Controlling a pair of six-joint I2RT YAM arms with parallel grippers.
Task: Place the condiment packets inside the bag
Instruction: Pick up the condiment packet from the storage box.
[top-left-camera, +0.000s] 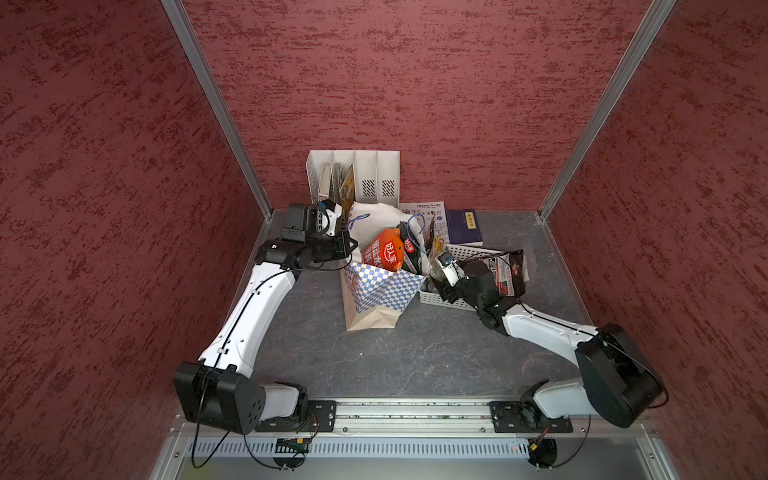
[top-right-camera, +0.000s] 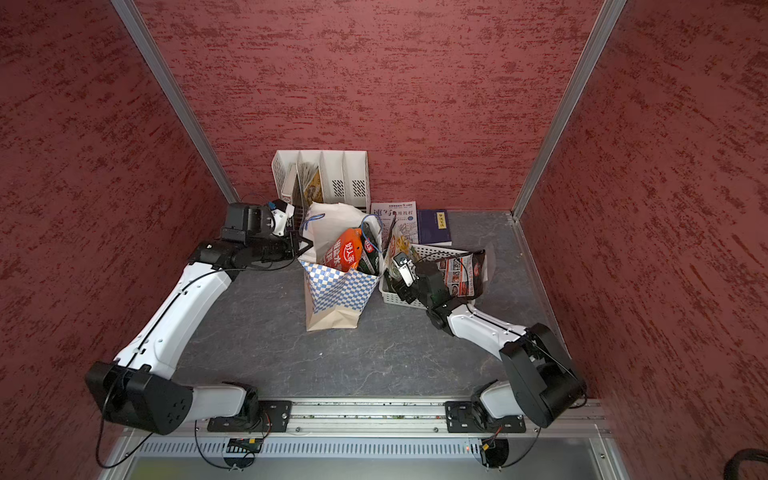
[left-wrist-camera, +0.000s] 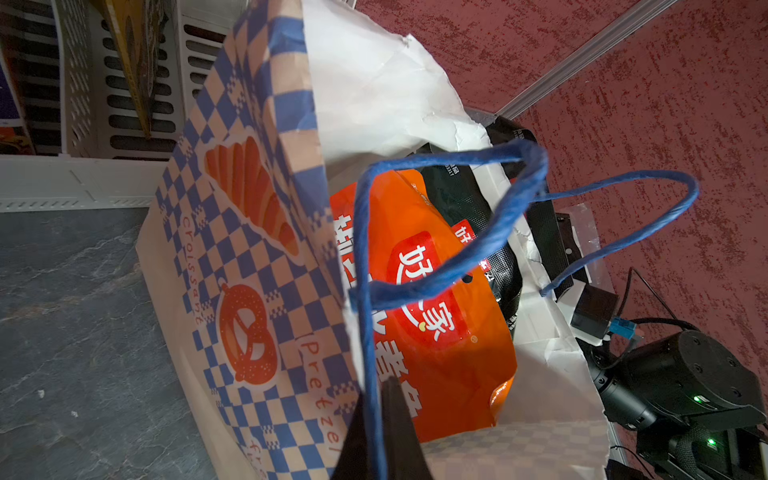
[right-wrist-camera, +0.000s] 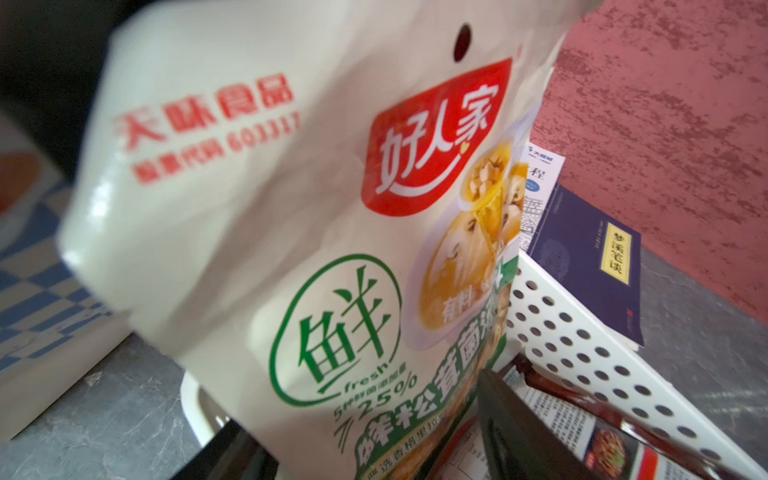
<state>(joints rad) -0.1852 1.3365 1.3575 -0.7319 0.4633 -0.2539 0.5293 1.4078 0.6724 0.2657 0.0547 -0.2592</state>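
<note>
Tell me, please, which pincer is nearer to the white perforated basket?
Right. The right pincer is over the basket, around a cream packet; the left pincer is across the bag, shut on its rim.

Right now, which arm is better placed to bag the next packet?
Right. The right gripper straddles the cream packet at the basket, beside the bag; the left gripper is shut on the bag's rim, holding it open.

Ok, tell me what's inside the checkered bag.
An orange packet and a black packet beside it show inside the bag. Whatever lies beneath them is covered by those packets and the bag's wall.
</note>
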